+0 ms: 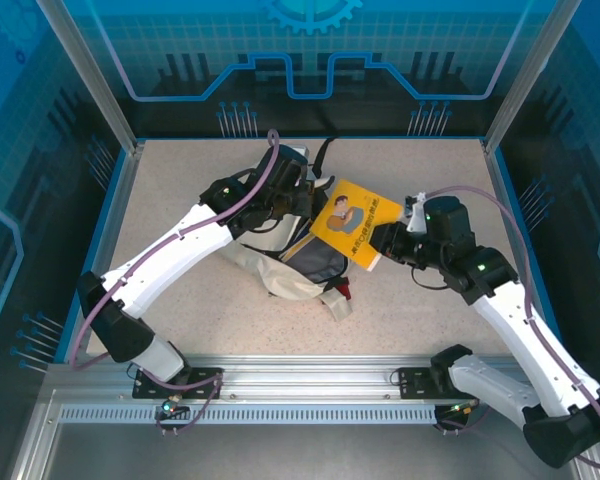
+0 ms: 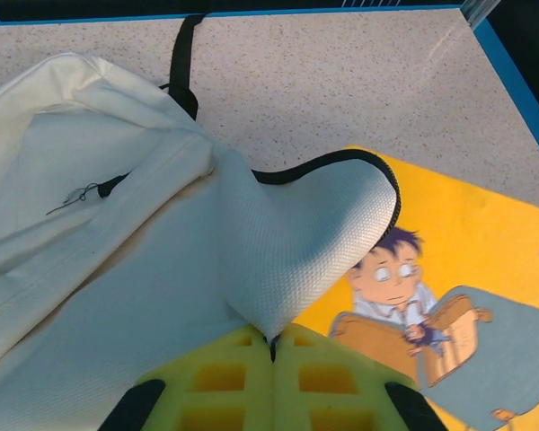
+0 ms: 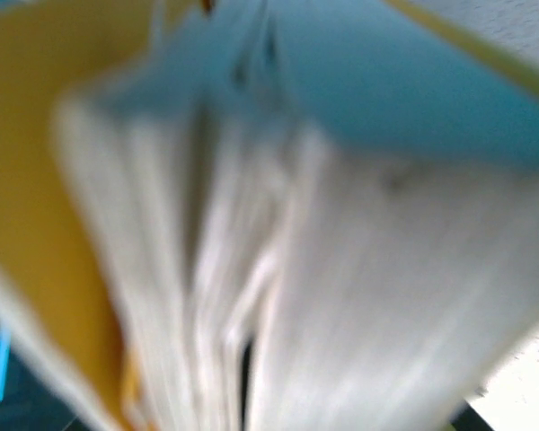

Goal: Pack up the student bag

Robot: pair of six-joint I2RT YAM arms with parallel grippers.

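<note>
Backpack (image 1: 268,272) lies in the middle of the table (image 1: 180,190), cream fabric slumped and creased, with one black strap (image 1: 325,155) trailing toward the far edge. Left gripper (image 1: 298,200) is positioned over the far side of the backpack; in the left wrist view its yellow fingers (image 2: 225,386) are pressed together on a fold of the cream fabric (image 2: 296,242), which has black edging and is raised off the rest of the bag. Grip on the fabric is confirmed, with no gap between the fingers. A book (image 1: 352,218) with a yellow cover and a cartoon figure sits tilted just right of that raised fold, its left corner over the dark opening of the backpack. Right gripper (image 1: 382,243) is closed to a narrow gap on the near right edge of the book. The right wrist view is badly blurred but shows the page edges of the book (image 3: 386,269) very close to the lens, with yellow cover to the left.
</note>
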